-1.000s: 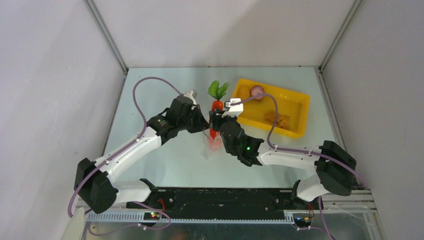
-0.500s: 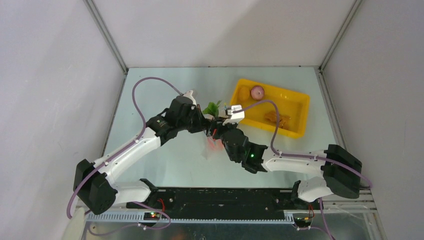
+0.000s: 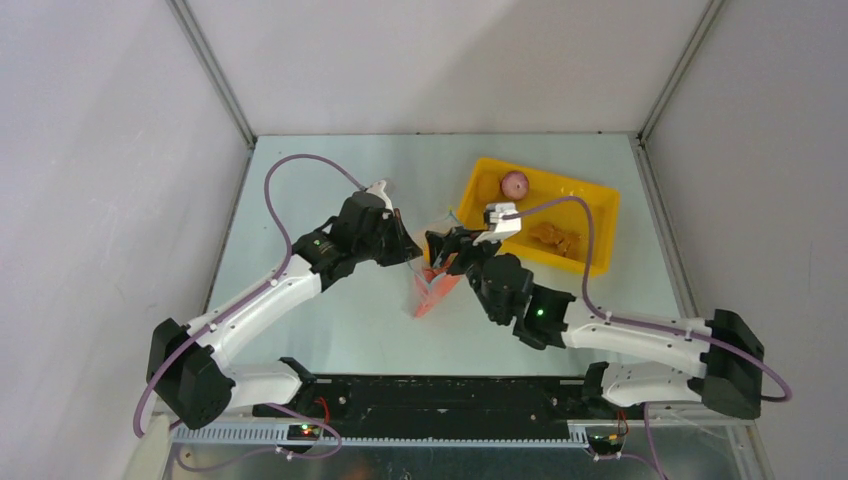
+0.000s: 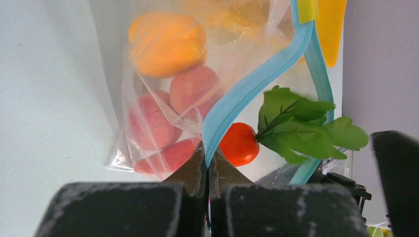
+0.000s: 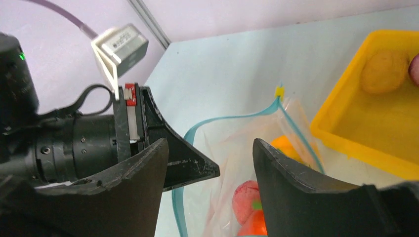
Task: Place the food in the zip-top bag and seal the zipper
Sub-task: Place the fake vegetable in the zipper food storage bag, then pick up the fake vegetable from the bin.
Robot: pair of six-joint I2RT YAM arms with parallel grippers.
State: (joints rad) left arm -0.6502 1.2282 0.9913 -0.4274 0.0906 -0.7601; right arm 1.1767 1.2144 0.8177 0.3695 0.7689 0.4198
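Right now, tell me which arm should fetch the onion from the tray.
Right. The right gripper is open, empty and nearer the tray, where the onion lies. The left gripper is shut on the zipper, holding the bag open.

We list the zip-top bag [image 4: 148,94]: clear, crinkled, glossy plastic film. Along the bag's mouth, the zipper [image 4: 257,84]: smooth teal plastic. In that mouth, the carrot [image 4: 238,144]: shiny plastic, its leaf [image 4: 296,126] matt and veined. Beyond the bag we note the tray [image 5: 346,108]: smooth yellow plastic.
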